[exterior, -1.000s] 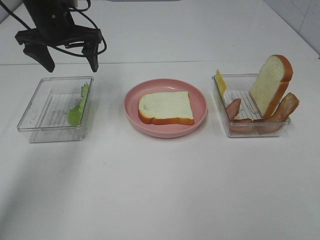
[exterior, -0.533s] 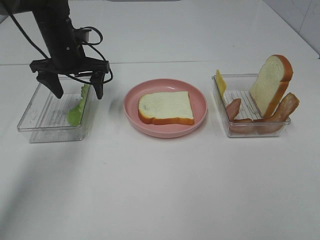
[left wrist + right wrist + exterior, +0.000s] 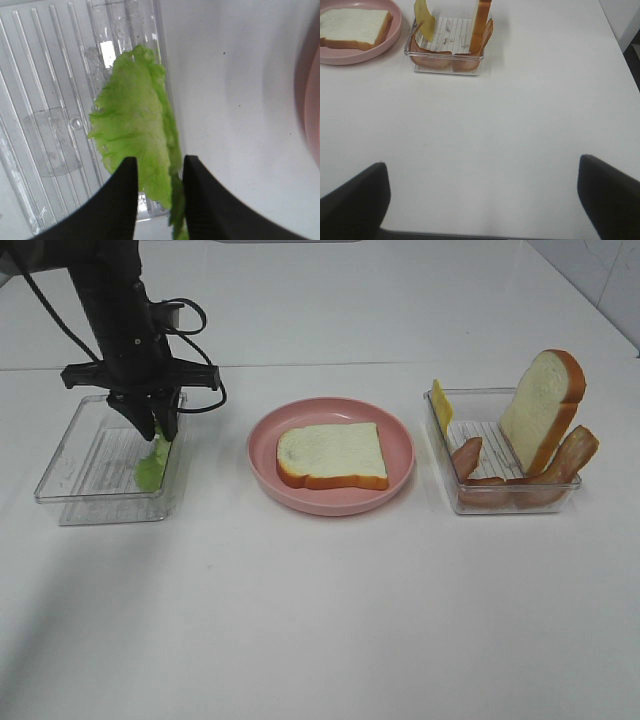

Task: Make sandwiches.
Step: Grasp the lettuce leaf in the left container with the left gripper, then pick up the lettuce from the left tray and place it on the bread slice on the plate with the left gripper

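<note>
Pointing the left gripper (image 3: 152,426) straight down off a near-vertical forearm, into the plate-side half of the left clear tray (image 3: 70,455). Jaws drawn narrow and closing around the lettuce leaf (image 3: 150,466) near its upper edge. Seen from the left wrist: black fingers (image 3: 120,200) on either side of the leaf, with green in the gap but not yet pressed against both. Standing on edge and leaning along the tray wall nearest the pink plate (image 3: 400,435). On that plate, 1 flat bread slice (image 3: 333,453), well apart from the jaws. Over in the right clear tray (image 3: 505,504): 1 upright slice (image 3: 540,405) tilted back, bacon strips (image 3: 572,458) propped beside it, and a cheese square (image 3: 441,405) on edge at the far corner. Hanging well short of that tray, the right gripper (image 3: 482,200), jaws spread wide, gripping nothing, only bare white table (image 3: 320,620) between them.
</note>
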You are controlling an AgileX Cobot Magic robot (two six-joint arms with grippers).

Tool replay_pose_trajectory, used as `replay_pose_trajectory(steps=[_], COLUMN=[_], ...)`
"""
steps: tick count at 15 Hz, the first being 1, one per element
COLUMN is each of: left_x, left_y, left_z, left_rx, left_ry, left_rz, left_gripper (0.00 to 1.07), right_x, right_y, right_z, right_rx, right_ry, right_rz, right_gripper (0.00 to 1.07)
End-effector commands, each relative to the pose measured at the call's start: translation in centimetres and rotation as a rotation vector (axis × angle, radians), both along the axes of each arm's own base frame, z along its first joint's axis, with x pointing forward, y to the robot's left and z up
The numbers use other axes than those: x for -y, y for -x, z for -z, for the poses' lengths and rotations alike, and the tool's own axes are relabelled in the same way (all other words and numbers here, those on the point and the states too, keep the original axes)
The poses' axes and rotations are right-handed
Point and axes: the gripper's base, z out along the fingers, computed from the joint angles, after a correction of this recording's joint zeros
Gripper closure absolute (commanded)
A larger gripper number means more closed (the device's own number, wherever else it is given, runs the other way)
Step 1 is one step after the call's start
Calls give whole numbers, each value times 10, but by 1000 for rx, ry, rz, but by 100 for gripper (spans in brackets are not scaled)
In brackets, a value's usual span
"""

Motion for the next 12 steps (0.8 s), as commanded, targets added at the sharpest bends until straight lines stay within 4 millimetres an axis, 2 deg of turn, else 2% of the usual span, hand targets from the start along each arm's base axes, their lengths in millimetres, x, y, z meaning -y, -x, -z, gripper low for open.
replay_pose_trajectory(steps=[1, 5, 7, 9, 10, 11, 12], left_x=[3, 4, 4, 5, 5, 6, 9], left_y=[5, 5, 5, 6, 7, 10, 16], left_z=[3, 3, -6, -35, -40, -55, -78], left_rx=[-44, -38, -52, -1, 10, 36, 75], left_ry=[-8, 5, 1, 24, 37, 59, 117], left_rz=[20, 58, 80, 83, 82, 80, 86], left_gripper=[106, 107, 107, 107, 107, 107, 107], right_x=[1, 1, 1, 1, 1, 1, 1], right_y=[3, 3, 3, 3, 3, 3, 3], right_z=[1, 1, 1, 1, 1, 1, 1], right_rx=[29, 29, 29, 29, 29, 29, 29], right_ry=[6, 6, 6, 6, 6, 6, 6], right_rz=[2, 2, 2, 2, 2, 2, 2], right_gripper=[8, 8, 8, 8, 8, 8, 8])
